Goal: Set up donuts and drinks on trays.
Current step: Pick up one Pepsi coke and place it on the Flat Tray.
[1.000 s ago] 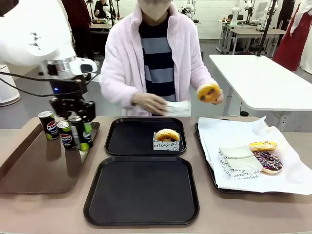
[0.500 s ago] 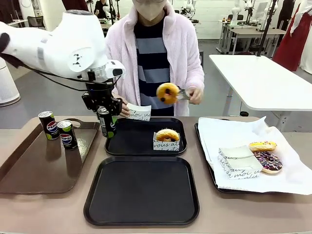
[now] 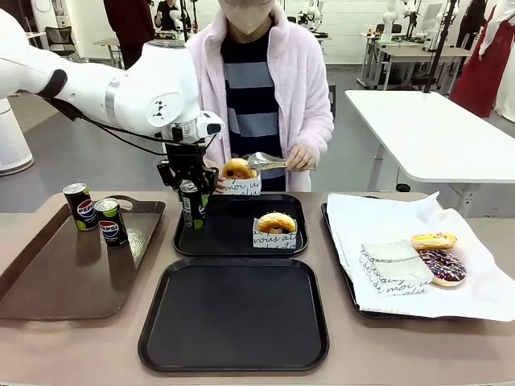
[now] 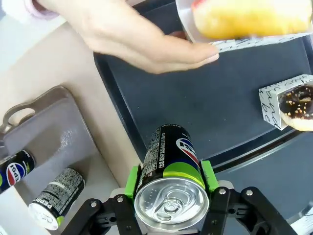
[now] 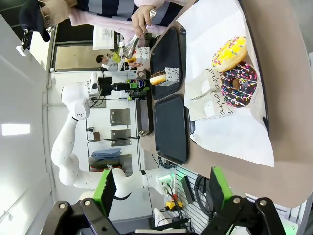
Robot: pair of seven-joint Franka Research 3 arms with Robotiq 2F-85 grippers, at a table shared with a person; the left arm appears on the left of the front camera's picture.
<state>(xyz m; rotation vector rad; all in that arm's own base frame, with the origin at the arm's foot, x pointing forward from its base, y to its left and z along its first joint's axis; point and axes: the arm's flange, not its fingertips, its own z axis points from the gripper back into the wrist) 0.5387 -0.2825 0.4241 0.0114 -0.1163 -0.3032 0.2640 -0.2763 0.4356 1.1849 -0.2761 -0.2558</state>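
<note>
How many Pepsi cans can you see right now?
3. One can and a second can stand on the brown tray. The third can is in the left gripper at the far black tray's left side. None looks hidden.

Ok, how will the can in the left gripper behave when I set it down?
The can is tall and narrow, so it may tip if released tilted; it hangs roughly upright. Its smooth metal wall looks slippery, though the left gripper clamps it on both sides near the top. It looks rigid, and on its side it would probably roll.
</note>
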